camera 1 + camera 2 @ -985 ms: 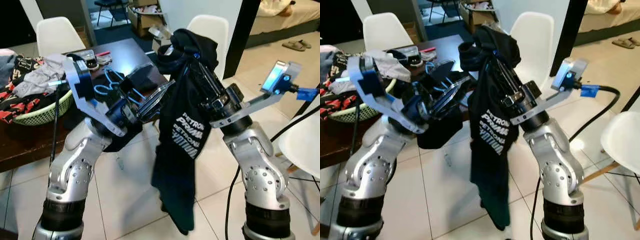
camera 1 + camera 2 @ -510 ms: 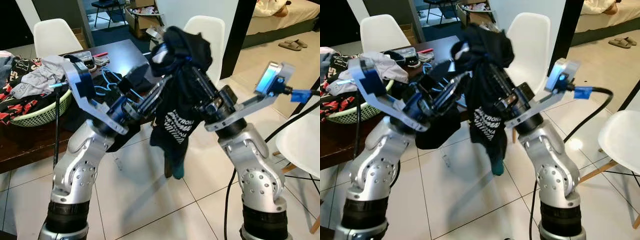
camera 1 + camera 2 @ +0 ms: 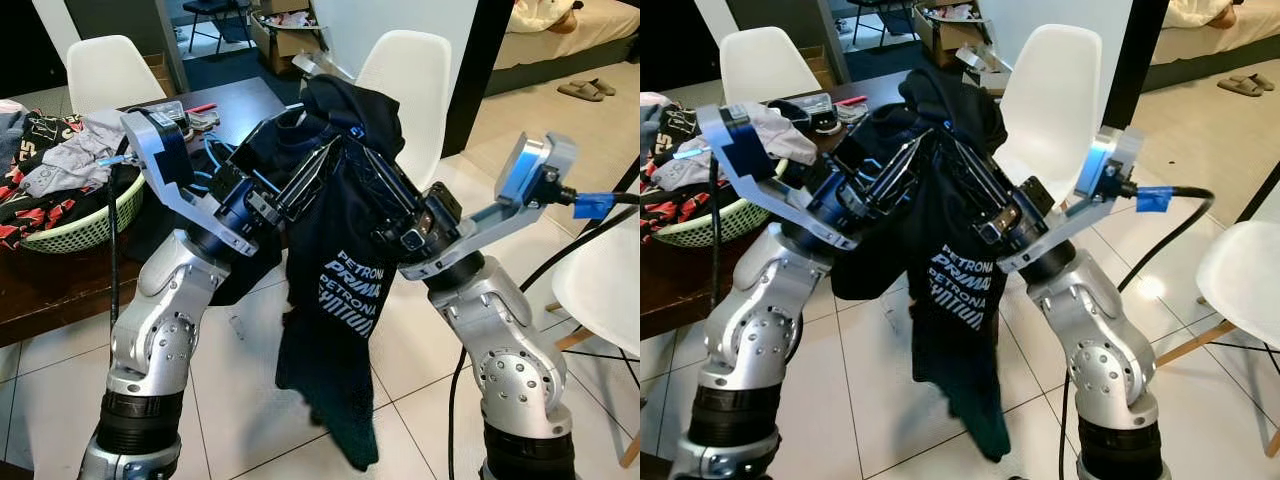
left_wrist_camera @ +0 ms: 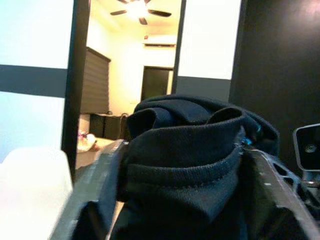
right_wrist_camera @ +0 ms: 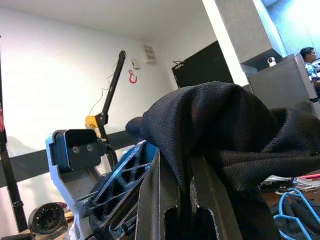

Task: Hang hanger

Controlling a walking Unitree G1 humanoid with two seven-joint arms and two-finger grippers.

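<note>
Hanger itself we cannot make out; a black T-shirt with white lettering drapes over both our raised grippers in front of us and hangs toward the tiled floor. Our right gripper has its fingers pressed together on a fold of the shirt near its top, while our left gripper has its fingers spread apart around the cloth. Beyond the shirt stand a dark table with a green laundry basket and blue hangers, and a white chair.
</note>
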